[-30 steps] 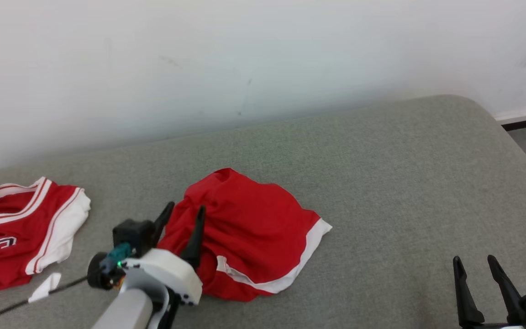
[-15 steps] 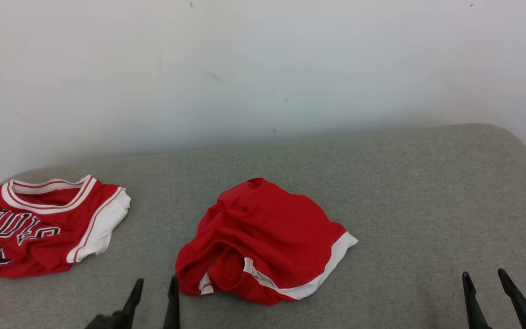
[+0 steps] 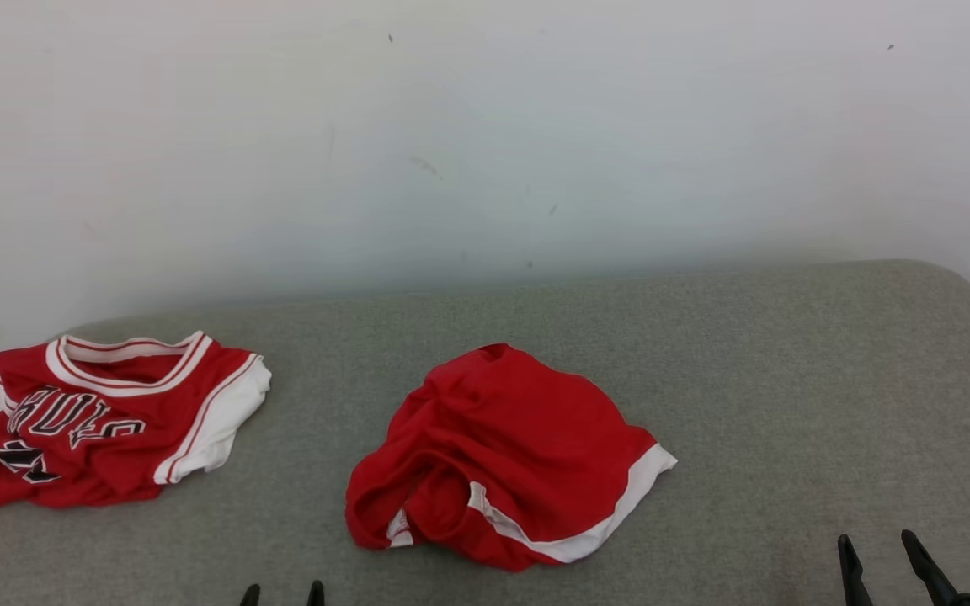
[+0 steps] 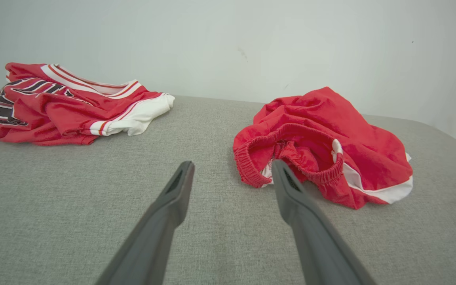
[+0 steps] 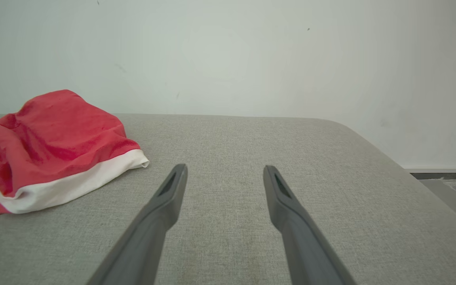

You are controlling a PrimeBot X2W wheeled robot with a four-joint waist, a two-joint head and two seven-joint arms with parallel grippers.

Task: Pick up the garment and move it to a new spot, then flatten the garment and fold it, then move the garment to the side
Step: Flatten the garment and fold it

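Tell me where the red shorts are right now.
The red shorts lie crumpled on the grey cushion near the middle of the head view, right of the red jersey and just ahead of the left pincer.

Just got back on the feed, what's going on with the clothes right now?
Nothing is held. The red shorts lie crumpled and unfolded in the middle of the grey cushion, with a red jersey apart to their left. Both tools are open and empty. The left tool points toward the shorts' waistband, and the right tool is over bare cushion to their right.
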